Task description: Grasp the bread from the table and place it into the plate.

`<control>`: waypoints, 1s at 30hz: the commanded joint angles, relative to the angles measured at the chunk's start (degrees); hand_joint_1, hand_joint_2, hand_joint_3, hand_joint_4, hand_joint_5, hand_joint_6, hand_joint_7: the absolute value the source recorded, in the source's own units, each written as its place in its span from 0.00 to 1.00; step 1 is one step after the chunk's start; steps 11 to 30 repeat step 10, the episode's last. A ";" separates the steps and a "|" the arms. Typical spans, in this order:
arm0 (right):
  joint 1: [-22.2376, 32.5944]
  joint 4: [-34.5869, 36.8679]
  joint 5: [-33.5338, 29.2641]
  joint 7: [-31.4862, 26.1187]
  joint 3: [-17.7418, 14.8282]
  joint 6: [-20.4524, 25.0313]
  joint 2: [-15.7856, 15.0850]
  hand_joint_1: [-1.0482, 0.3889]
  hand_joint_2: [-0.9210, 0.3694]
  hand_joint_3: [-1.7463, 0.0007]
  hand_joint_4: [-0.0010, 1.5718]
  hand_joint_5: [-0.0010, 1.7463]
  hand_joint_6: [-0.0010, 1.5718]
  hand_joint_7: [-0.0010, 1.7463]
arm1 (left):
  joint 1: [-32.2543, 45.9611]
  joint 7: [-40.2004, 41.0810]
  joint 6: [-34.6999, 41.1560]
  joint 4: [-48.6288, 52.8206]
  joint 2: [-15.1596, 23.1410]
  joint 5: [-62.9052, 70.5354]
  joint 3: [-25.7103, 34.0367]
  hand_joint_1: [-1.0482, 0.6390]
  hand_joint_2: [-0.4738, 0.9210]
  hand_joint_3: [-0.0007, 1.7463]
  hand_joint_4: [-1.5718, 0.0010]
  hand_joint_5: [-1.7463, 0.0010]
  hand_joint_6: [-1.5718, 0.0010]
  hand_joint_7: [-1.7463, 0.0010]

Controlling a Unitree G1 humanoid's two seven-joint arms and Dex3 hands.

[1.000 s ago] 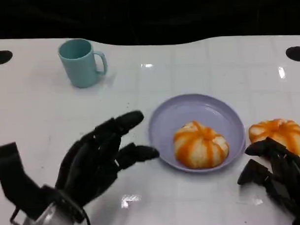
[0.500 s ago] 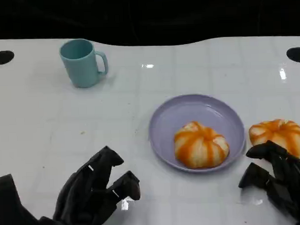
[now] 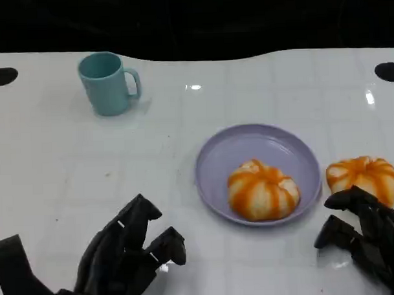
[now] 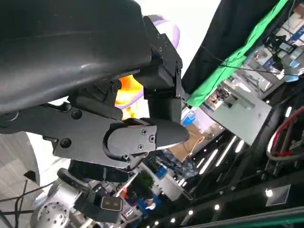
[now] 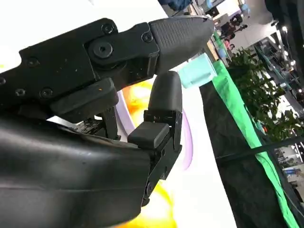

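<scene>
A lavender plate (image 3: 249,146) sits right of centre on the white table, with one orange-striped bread bun (image 3: 262,190) lying in its near half. A second bun (image 3: 363,177) lies on the table just right of the plate. My right hand (image 3: 363,235) sits directly in front of that second bun, fingers curved and apart, its fingertips close to the bun and holding nothing. My left hand (image 3: 126,260) is low at the near left, well clear of the plate, mostly closed and empty. The left wrist view shows a bun (image 4: 129,92) past the fingers (image 4: 142,135).
A teal mug (image 3: 108,82) stands at the far left of the table. Two black holes (image 3: 1,76) (image 3: 388,71) mark the table's far corners. The right wrist view shows the mug (image 5: 202,71) beyond the plate rim (image 5: 186,137).
My left hand has pulled back from beside the plate toward the near edge, its fingers drawing in. The right hand has hardly moved. Both buns stay put.
</scene>
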 commanded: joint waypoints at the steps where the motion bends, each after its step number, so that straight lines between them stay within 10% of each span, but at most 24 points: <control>1: -0.64 2.30 1.00 0.80 -1.04 -0.50 -0.88 0.37 0.00 0.91 0.40 0.90 0.41 0.66 | -0.32 -0.10 -0.94 1.16 0.34 0.99 0.58 0.30 1.00 0.22 0.50 0.00 0.62 0.02; 30: -1.65 5.43 0.00 0.93 -0.78 -3.80 -0.98 0.36 0.00 0.90 0.41 0.90 0.40 0.67 | -0.97 -1.98 -2.90 3.41 0.66 1.74 0.52 0.29 1.00 0.21 0.50 0.00 0.60 0.05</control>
